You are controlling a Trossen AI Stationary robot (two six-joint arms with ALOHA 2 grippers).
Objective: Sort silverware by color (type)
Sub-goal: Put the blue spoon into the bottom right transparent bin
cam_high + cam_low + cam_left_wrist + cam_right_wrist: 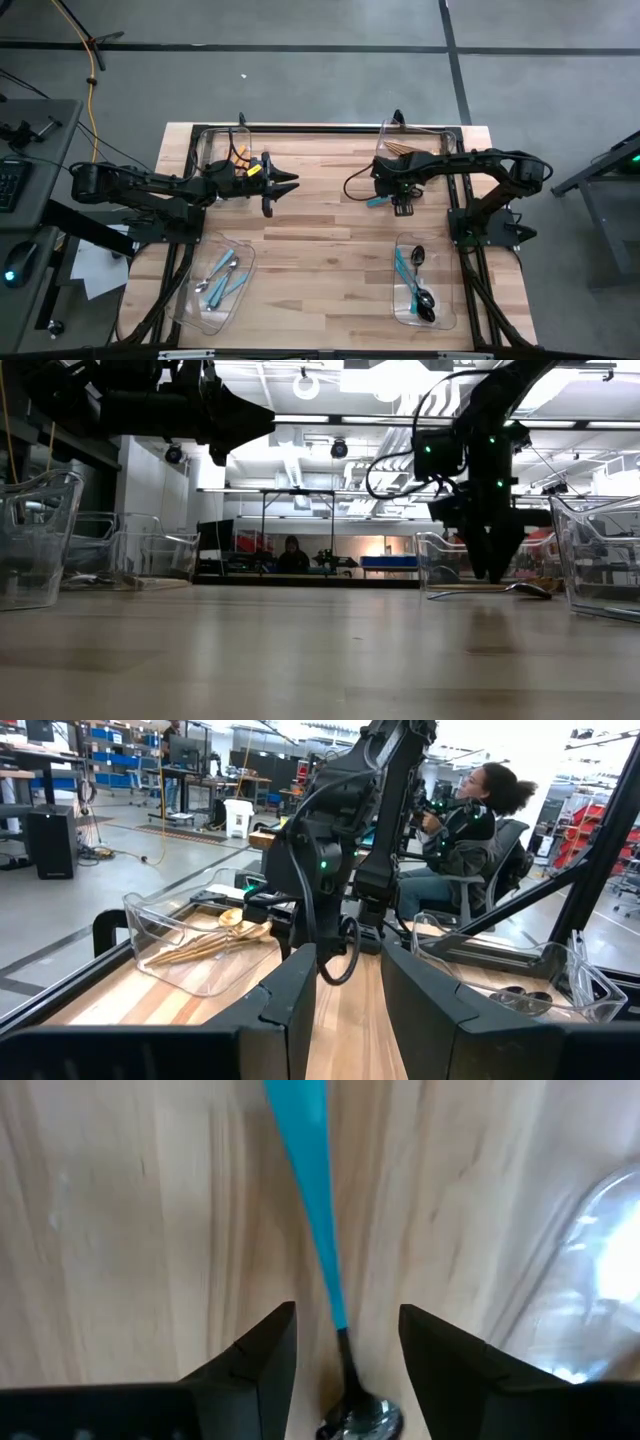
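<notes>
The tabletop (320, 230) is pale wood in long butcher-block strips with a smooth, faintly glossy grain, framed by dark rails. On it, near the far right bin, lies a teal-handled spoon (318, 1220): a flat, tapering matte handle that narrows into a thin black neck and ends in a rounded glossy bowl. In the right wrist view its long axis runs straight away from the camera, bowl nearest the fingers and handle pointing off; in the high view the handle end pokes out to the left of the right tool (398, 203). That tool points down over the spoon, its two blocky dark fingers (262, 1355) standing on either side of the neck with wood showing in the gaps, so they straddle it without a visible pinch. The left tool (283, 185) hovers over the far left of the tabletop, its wedge-shaped fingers (285, 995) partly apart and holding nothing. Clear, thin-walled plastic bins (232, 292) with rounded corners hold the sorted pieces: slim gold cutlery (205, 942) in the far right one, teal-and-black spoons (420, 285) in the near right one.
</notes>
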